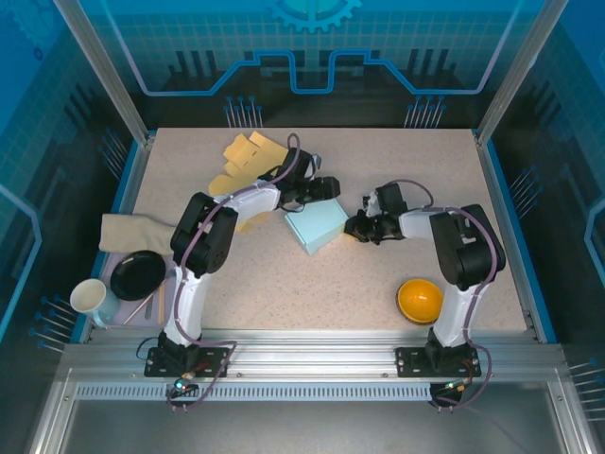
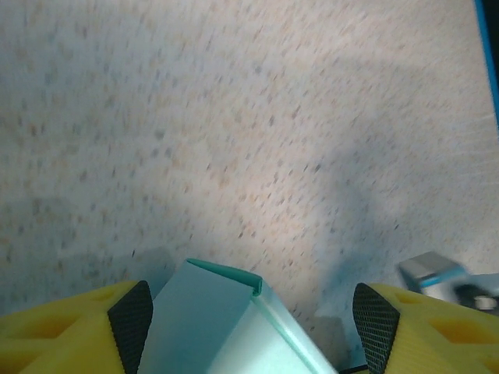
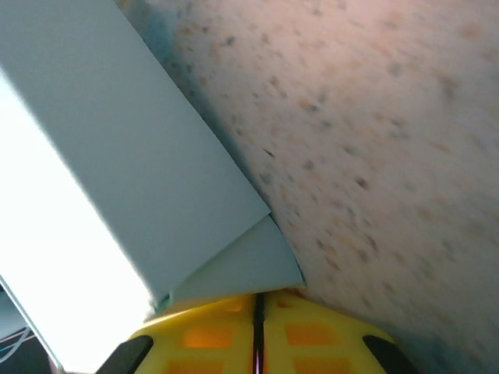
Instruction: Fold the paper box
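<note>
Paper box [image 1: 317, 227] set mid-table, one corner tended.
Top view: mug [image 1: 90, 298] and black bowl [image 1: 137, 274] are seen left, contents unclear. Left wrist: left gripper [image 2: 253, 312] is spread astride the box corner. Right wrist: right gripper [image 3: 256, 300] is clenched against a flap; any pinch cannot be told.

Paper box [image 2: 222, 331]: cut off by the lower edge in the left wrist view; washed out to white on the left in the right wrist view.
Right end effector [image 3: 257, 331]: closed fingers cropped at the bottom; whether the flap [image 3: 249, 269] is pinched cannot be told.
Thin stick [image 1: 142, 307]: too small to be identified.
Grey object [image 2: 440, 273]: blurred.
</note>
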`<state>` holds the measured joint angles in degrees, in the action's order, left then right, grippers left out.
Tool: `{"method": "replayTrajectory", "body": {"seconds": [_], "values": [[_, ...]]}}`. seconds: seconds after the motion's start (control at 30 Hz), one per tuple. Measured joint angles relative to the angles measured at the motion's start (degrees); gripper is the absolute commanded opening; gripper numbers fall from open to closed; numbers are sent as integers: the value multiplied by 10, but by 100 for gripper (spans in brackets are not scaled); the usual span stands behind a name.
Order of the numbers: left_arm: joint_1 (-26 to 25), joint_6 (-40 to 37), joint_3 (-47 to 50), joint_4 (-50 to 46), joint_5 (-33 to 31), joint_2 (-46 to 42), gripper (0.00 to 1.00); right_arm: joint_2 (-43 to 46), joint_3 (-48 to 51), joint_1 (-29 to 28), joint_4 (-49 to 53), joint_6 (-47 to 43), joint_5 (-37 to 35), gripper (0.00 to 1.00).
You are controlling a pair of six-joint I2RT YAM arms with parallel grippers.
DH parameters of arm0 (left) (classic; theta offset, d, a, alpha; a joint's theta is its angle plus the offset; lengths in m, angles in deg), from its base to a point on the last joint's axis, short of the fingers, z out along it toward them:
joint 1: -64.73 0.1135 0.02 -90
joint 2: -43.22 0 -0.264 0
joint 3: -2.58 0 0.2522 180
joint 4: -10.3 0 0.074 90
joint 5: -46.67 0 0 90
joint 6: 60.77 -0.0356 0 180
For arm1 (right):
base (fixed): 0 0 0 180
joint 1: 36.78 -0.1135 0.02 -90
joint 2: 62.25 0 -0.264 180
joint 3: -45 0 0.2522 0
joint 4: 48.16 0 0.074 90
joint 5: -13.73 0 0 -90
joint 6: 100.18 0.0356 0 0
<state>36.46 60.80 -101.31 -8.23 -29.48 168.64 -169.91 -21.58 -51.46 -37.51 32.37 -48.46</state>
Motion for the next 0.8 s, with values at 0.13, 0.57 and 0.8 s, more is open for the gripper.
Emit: {"method": "replayTrajectory", "body": {"seconds": [0.13, 0.57, 0.8], "values": [[-6, 19, 29, -28, 3, 0, 75, 21, 18, 12, -11, 1, -19, 10], [-3, 55, 81, -86, 37, -60, 89, 78, 18, 16, 59, -58, -39, 11], [11, 61, 172, -102, 40, -159, 90, 135, 38, 15, 116, -85, -47, 10]]}}
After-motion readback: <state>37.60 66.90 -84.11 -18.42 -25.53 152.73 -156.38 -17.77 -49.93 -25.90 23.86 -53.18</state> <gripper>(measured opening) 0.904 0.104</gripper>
